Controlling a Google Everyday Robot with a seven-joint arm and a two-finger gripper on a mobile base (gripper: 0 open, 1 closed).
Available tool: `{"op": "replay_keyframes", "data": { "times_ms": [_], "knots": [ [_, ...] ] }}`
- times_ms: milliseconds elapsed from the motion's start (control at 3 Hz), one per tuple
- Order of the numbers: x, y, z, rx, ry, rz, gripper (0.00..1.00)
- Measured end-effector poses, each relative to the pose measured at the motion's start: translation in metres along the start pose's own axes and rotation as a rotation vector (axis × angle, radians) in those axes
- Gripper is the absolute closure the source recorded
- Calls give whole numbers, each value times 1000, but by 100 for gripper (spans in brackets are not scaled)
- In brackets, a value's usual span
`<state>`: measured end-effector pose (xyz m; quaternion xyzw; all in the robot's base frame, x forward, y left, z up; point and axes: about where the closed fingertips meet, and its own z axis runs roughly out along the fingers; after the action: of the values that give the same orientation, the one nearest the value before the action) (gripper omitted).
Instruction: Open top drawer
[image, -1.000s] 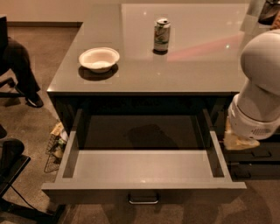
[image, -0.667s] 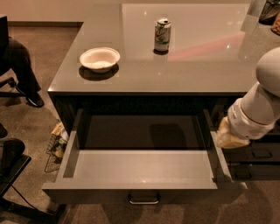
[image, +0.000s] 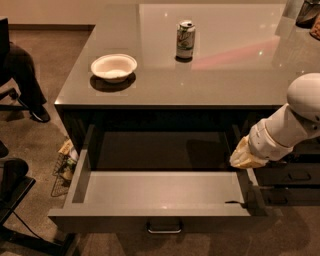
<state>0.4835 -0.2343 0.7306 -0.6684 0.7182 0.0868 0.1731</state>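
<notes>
the hand (image: 245, 156) sits at the right wall of the top drawer (image: 160, 187), closer to it than in the earlier frame; whether it is open or closed cannot be told. the drawer remains pulled out below the bench (image: 165, 87). bench load: one bowl (image: 114, 66), one can (image: 185, 39).

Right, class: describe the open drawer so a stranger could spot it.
Start at the grey counter holding a bowl and a can. Under its front edge sits the top drawer, the robot's pincer by its right wall. It alone is pulled out, showing a pale interior; the drawers beside it are shut.
</notes>
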Motion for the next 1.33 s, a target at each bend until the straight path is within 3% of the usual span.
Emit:
{"op": "replay_keyframes", "data": {
  "times_ms": [333,1000,1333],
  "knots": [
    [1,1,12,-19,26,0,100],
    [14,46,80,-50,28,35,100],
    [15,76,89,-45,55,43,100]
  ]
}}
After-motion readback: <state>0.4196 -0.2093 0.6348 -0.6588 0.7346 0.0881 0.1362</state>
